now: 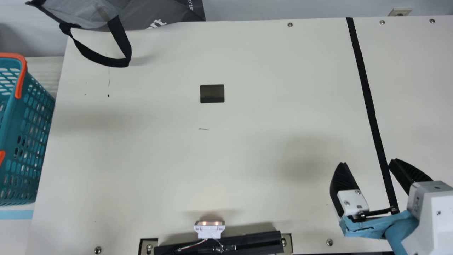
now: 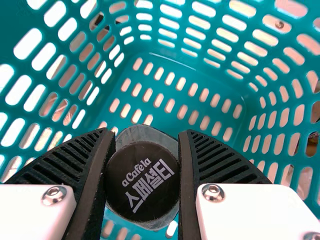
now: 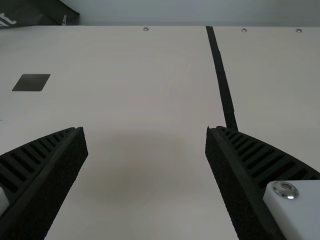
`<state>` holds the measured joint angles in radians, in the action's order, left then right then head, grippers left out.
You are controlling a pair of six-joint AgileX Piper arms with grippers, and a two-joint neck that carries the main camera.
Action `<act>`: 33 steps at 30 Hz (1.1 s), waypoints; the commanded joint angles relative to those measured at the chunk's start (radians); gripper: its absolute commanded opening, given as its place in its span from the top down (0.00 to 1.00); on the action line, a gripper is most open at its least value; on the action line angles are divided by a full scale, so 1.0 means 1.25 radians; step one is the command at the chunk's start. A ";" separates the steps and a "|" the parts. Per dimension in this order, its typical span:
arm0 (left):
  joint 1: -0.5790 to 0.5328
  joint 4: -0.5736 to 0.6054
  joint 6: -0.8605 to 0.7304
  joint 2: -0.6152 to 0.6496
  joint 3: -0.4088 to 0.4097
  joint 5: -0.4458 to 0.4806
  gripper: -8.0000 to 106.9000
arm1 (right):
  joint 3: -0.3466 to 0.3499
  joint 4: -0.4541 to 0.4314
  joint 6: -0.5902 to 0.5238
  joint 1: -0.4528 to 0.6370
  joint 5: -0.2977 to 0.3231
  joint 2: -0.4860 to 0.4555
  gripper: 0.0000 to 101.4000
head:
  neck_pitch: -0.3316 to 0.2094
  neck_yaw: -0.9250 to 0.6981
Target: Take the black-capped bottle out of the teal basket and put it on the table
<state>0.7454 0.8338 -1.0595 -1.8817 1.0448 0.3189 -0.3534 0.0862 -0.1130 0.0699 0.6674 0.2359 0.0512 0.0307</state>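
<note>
Black ribbed fingers [image 2: 220, 160] of your left gripper [image 2: 146, 133] are clamping the bottle [image 2: 137, 134] at its cap [image 2: 142, 181], inside the basket [image 1: 33, 117]. You should be lifting slowly and straight, keeping the squeeze even, since that smooth round cap could be slipping, and clearing the rim before swinging over the table [image 1: 170, 141]. Your right gripper [image 1: 367, 162] is waiting there, fingers apart. Pale, see-through shoulders are flaring beneath the cap; teal plastic walls are showing rows of rounded slots, with an orange handle [image 1: 22, 78] curving above.
</note>
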 commanded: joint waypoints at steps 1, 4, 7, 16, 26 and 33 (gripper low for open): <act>0.000 -0.002 0.003 0.008 0.000 0.004 0.93 | 0.000 0.000 0.000 0.000 0.000 0.000 0.10 | -0.003 -0.003; -0.001 -0.006 0.006 0.026 -0.001 0.011 0.93 | 0.000 -0.001 0.000 0.000 0.000 0.000 0.10 | -0.003 -0.003; -0.002 -0.012 0.012 0.045 -0.002 0.018 0.93 | 0.000 -0.002 0.000 0.000 0.001 0.000 0.10 | -0.003 -0.003; -0.008 -0.035 0.034 0.108 -0.003 0.036 0.93 | 0.000 -0.002 0.000 0.000 0.000 0.000 0.10 | -0.003 -0.003; -0.025 -0.087 0.095 0.182 0.007 0.061 0.93 | 0.000 -0.002 0.000 0.000 0.000 0.000 0.10 | -0.003 -0.003; -0.038 -0.124 0.154 0.233 0.024 0.082 0.93 | 0.000 -0.002 0.000 0.000 0.000 0.000 0.10 | -0.003 -0.003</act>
<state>0.6994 0.6830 -0.8803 -1.5995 1.0716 0.4185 -0.3534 0.0842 -0.1130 0.0699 0.6676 0.2359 0.0512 0.0358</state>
